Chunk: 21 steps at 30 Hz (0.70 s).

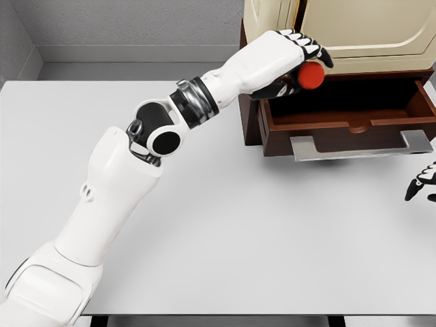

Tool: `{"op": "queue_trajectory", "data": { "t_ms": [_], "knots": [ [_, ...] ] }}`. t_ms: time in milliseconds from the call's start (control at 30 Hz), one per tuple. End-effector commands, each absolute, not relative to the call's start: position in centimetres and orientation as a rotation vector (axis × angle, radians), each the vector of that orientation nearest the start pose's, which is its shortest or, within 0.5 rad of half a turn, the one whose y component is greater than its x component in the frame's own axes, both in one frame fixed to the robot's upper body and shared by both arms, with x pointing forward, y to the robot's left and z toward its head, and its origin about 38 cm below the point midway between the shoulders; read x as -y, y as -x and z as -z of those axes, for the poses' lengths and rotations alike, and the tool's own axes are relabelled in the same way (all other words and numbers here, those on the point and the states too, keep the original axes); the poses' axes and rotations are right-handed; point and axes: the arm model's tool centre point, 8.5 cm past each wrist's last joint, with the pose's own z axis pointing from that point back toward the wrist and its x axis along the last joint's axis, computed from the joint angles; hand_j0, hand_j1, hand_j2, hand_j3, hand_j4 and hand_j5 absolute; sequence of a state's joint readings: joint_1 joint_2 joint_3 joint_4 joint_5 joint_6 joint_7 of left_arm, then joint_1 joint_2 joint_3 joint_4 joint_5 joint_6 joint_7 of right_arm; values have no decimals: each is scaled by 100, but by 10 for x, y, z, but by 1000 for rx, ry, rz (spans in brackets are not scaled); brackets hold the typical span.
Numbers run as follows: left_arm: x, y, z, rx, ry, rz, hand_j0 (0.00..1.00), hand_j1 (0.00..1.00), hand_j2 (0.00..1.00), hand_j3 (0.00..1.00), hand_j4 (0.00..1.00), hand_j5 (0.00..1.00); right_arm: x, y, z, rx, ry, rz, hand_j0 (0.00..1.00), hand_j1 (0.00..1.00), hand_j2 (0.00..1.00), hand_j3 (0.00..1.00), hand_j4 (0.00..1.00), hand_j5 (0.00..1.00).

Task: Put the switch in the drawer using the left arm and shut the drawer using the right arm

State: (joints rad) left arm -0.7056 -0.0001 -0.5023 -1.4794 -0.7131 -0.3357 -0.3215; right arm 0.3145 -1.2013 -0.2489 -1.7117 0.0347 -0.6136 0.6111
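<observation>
Holding: we are gripping the round red switch [313,75] in our left hand [294,60], black-and-white fingers wrapped over its top and side.
Reaching: our white left arm is stretching from the lower left across the pale grey table [225,225] up to the cabinet.
Switch position: we are keeping it above the left end of the open dark-brown wooden drawer [347,112], near its rear edge; whether it is touching the wood we cannot tell.
Drawer: it is standing pulled out toward us, its flat silver metal handle [360,146] showing along the front.
Cabinet: the cream-coloured cabinet body [368,27] is sitting directly over the drawer.
Right hand: we are seeing only the fingertips of our right hand [422,182] at the right edge, low beside the drawer front, spread loosely and empty.
</observation>
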Motion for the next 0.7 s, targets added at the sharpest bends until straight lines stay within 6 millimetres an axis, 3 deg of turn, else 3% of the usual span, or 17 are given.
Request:
{"op": "queue_trajectory", "data": {
  "t_ms": [0, 333, 500, 567, 667],
  "knots": [
    [-14, -444, -295, -2854, 452, -2082, 77, 77, 77, 77, 77, 77, 448, -299, -254, 1240, 346, -1858, 54, 54, 54, 54, 54, 54],
    [-10, -436, -299, -2842, 430, -2051, 78, 78, 78, 78, 78, 78, 448, -299, -253, 1239, 344, -1857, 54, 54, 54, 54, 54, 54],
    [-2, -380, -324, -2652, 267, -1795, 89, 89, 89, 89, 89, 89, 448, -299, -254, 1241, 345, -1857, 54, 54, 54, 54, 54, 54],
    [-20, -363, -324, -2605, 277, -1758, 95, 95, 95, 95, 95, 95, 448, -299, -254, 1242, 346, -1857, 53, 53, 53, 53, 53, 53],
    [-84, -381, -326, -2666, 369, -1781, 97, 97, 97, 97, 97, 97, 448, -300, -256, 1246, 352, -1859, 53, 53, 53, 53, 53, 53]
  ]
}}
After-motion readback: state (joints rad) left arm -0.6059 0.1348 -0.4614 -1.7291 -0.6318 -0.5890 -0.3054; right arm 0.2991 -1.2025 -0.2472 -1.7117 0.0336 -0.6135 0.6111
